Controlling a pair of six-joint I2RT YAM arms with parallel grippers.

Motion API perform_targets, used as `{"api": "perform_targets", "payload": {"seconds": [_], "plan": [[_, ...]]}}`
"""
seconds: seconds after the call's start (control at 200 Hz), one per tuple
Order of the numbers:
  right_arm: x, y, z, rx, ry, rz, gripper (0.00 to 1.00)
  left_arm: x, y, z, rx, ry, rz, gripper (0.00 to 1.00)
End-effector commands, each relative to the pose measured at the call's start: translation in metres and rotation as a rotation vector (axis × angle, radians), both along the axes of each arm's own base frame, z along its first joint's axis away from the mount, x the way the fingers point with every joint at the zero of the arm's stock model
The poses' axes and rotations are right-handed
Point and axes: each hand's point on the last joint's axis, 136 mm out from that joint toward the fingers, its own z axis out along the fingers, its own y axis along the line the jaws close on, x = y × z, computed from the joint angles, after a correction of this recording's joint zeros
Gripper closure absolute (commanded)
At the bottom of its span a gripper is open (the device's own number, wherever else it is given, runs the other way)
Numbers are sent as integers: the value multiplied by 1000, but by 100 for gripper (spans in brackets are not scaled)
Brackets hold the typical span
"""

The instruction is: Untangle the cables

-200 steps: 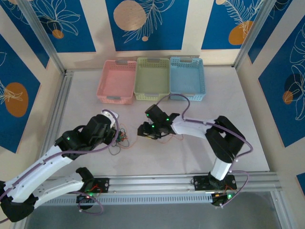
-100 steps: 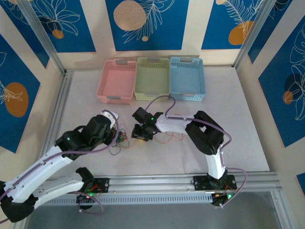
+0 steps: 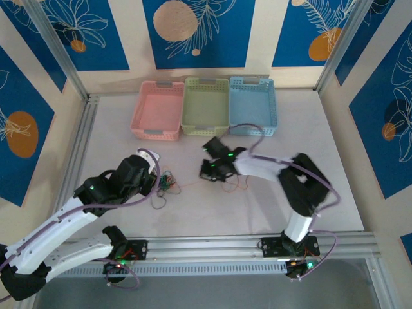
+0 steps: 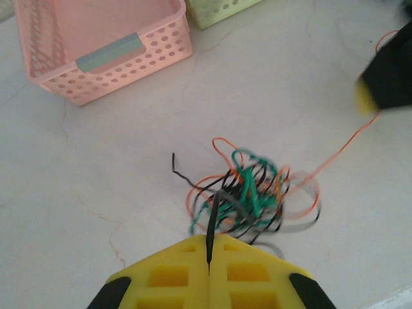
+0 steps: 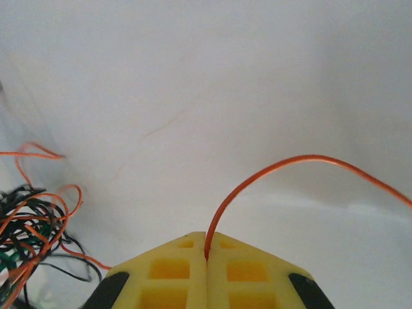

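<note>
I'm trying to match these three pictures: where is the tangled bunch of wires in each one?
Top external: bunch of wires left of centre, beside the left gripper.
Left wrist: centre, just ahead of the yellow fingers.
Right wrist: bottom-left corner.
Shared landmark: the orange wire leading from the bunch to the right gripper.

Three baskets stand in a row: one green basket (image 3: 205, 103) in the middle, one pink basket (image 3: 158, 106) just beside its left wall and one blue basket (image 3: 252, 103) just beside its right wall. Nearer the arm bases than the green basket, to its left, lies one clump of cables (image 4: 248, 193) in three colours: black, orange and green. The strands per colour cannot be counted. One black strand (image 4: 211, 228) and one orange strand (image 5: 283, 168) lead out, one to each of two grippers: left gripper (image 4: 208, 248), right gripper (image 5: 206, 248).
</note>
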Motion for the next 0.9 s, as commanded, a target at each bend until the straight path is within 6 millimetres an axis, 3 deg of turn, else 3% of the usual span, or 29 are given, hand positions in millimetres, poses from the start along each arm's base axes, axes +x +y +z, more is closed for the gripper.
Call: {"api": "perform_targets", "payload": {"seconds": [0.0, 0.07, 0.155, 0.285, 0.66, 0.89], "plan": [[0, -84, 3, -40, -33, -119, 100, 4, 8, 9, -6, -51, 32, 100], [0, -136, 3, -14, -40, -230, 100, 4, 11, 11, -3, -57, 38, 100], [-3, -182, 5, 69, -44, -354, 100, 5, 13, 12, 4, -65, 50, 100], [-5, -226, 5, 112, -68, -473, 100, 5, 16, 13, 8, -71, 62, 100], [-4, -238, -9, 175, -30, -541, 100, 5, 27, 19, 10, -108, 99, 100], [-1, -225, 11, 121, -93, -456, 100, 4, 17, 14, 0, -77, 62, 100]]}}
